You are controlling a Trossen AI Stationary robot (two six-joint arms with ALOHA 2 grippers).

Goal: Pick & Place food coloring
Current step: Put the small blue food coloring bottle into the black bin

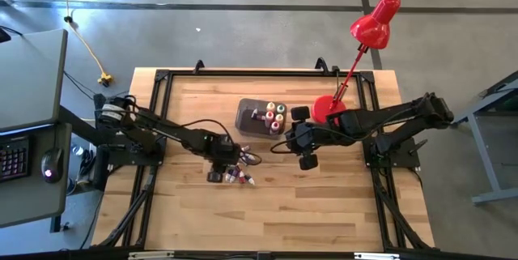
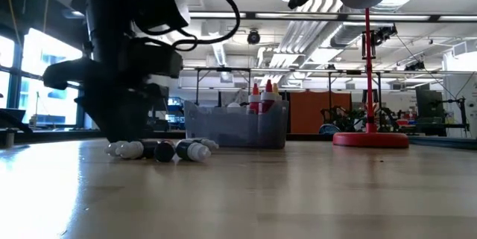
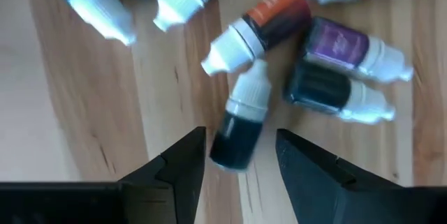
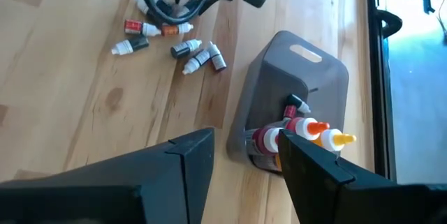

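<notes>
Left wrist view: the left end effector (image 3: 241,158) hangs with its fingers apart on either side of a dark bottle (image 3: 241,126) lying flat on the bench (image 3: 84,112), white cap pointing away. Around it lie more loose bottles (image 1: 235,176) in a small heap, some touching. The rest are in the grey bin (image 4: 293,84), where the right end effector (image 4: 248,158) hovers above, fingers apart and empty. These bottles look light, hard and smooth, so they will likely roll or squirt out of a pinch. Best to close across the round body, square to its length, not on the tapered cap.
</notes>
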